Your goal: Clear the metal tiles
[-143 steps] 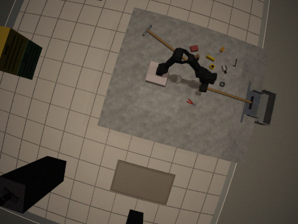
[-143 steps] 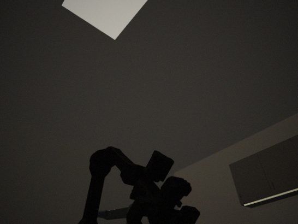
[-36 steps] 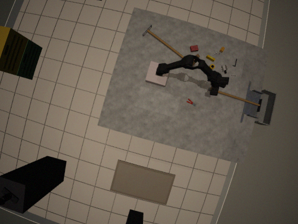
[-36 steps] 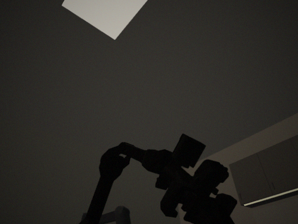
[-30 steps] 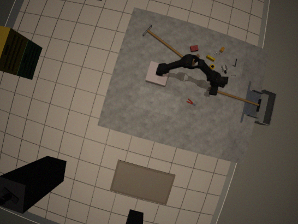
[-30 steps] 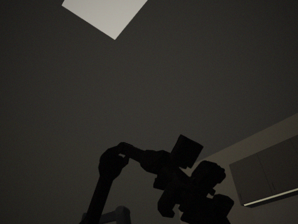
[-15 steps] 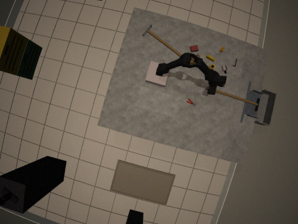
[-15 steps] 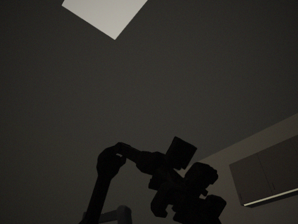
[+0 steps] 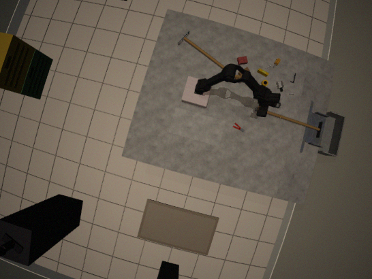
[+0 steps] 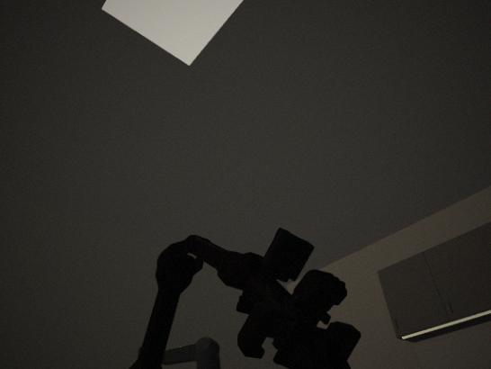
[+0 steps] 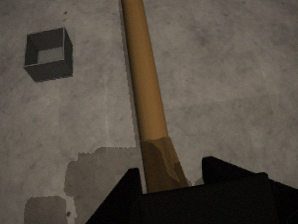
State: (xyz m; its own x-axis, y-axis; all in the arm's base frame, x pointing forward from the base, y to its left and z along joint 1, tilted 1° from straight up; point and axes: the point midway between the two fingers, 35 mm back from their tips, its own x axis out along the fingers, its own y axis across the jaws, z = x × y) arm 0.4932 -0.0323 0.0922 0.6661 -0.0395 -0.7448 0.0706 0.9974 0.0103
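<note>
My gripper (image 9: 262,111) (image 11: 171,172) is shut on the wooden handle of the scraper (image 9: 291,119) (image 11: 146,75). In the top view the handle runs right from the gripper to a dark blade (image 9: 319,132) over the steel bench plate (image 9: 312,137). The catch box (image 9: 336,134) stands at the plate's far right end. I cannot make out any metal tiles on the plate or in the box. The blade's height above the plate cannot be told. In the exterior view the arm is a dark silhouette and the fingers are hidden.
A second wooden-handled tool (image 9: 204,53) lies at the upper left. A red block (image 9: 242,60), a yellow block (image 9: 262,72) and several small tools lie above the arm. Red pliers (image 9: 237,126) lie below it. The wrist view shows a small open grey box (image 11: 49,72).
</note>
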